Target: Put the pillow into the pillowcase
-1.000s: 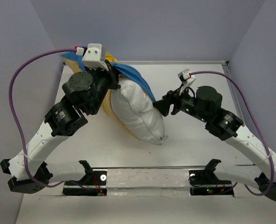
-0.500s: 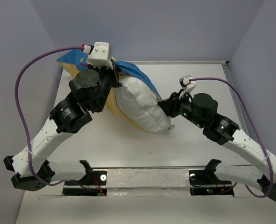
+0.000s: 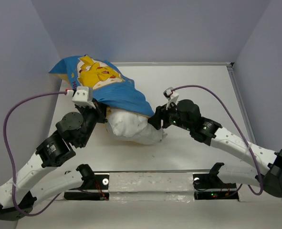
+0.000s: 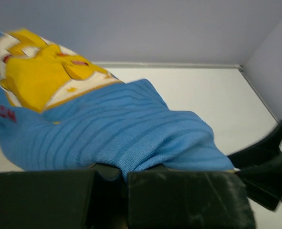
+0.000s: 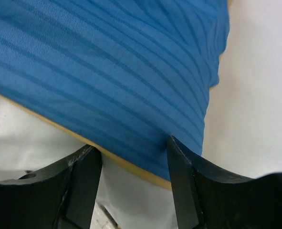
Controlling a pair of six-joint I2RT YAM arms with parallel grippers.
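Left end effector (image 4: pixel 125 183) pinches the thin, ribbed blue-and-mustard cartoon pillowcase (image 3: pixel 102 78), which is draped over the plump white soft pillow (image 3: pixel 129 128) at frame centre on the desk (image 3: pixel 198 86). My right end effector (image 5: pixel 133 157) straddles its edge, but does not grip it. Thin cloth could slip free if the springy pillow pushes back.

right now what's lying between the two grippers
The pillow, its far part draped by the blue pillowcase. In the top view it fills the stretch from the left gripper to the right gripper.
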